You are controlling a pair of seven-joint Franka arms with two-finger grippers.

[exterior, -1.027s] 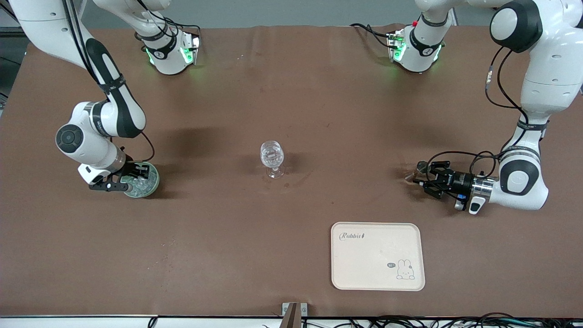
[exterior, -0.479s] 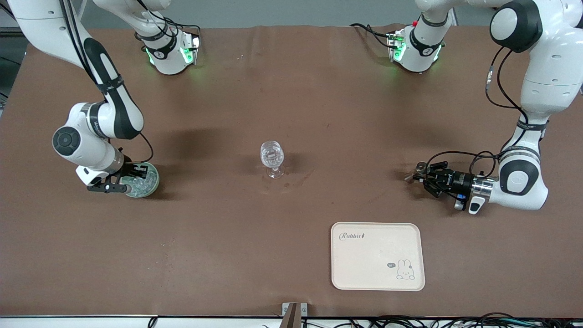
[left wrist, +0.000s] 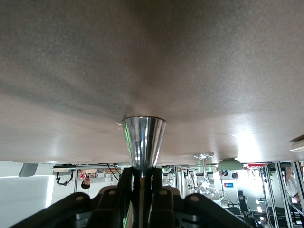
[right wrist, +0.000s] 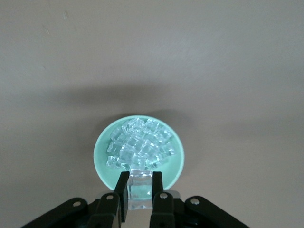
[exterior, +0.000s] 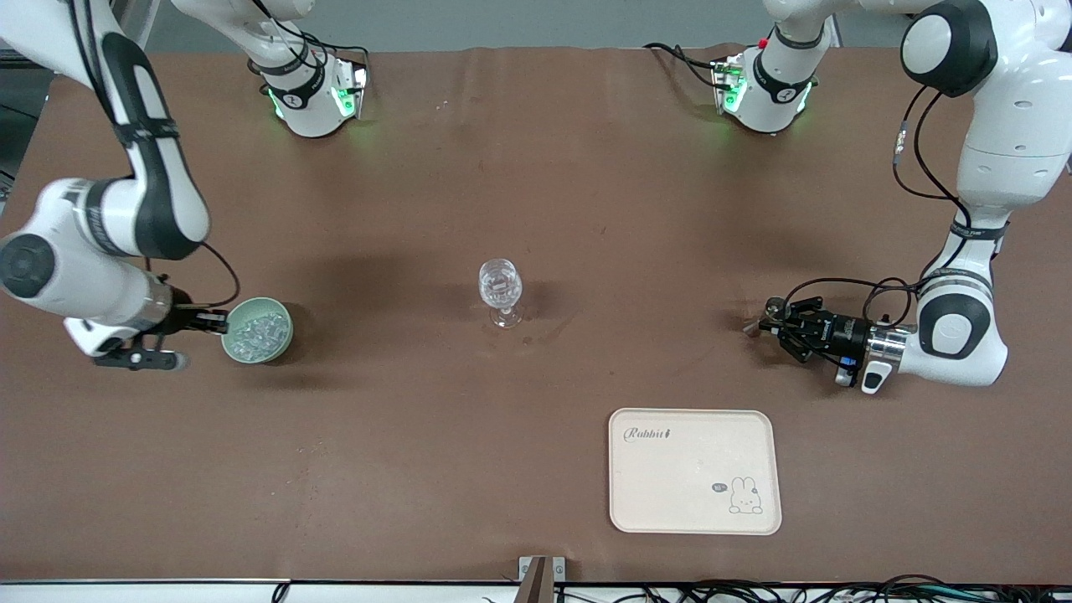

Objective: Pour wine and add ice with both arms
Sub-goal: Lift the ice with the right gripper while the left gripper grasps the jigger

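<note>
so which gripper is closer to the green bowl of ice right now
Right. The right gripper, shut on an ice cube, is just beside the green bowl. The left gripper is at the left arm's end, holding a small metal cup.

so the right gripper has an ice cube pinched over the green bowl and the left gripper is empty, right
Not quite. The right gripper does pinch an ice cube over the green bowl, but the left wrist view shows the left gripper shut on a small metal cup.
</note>
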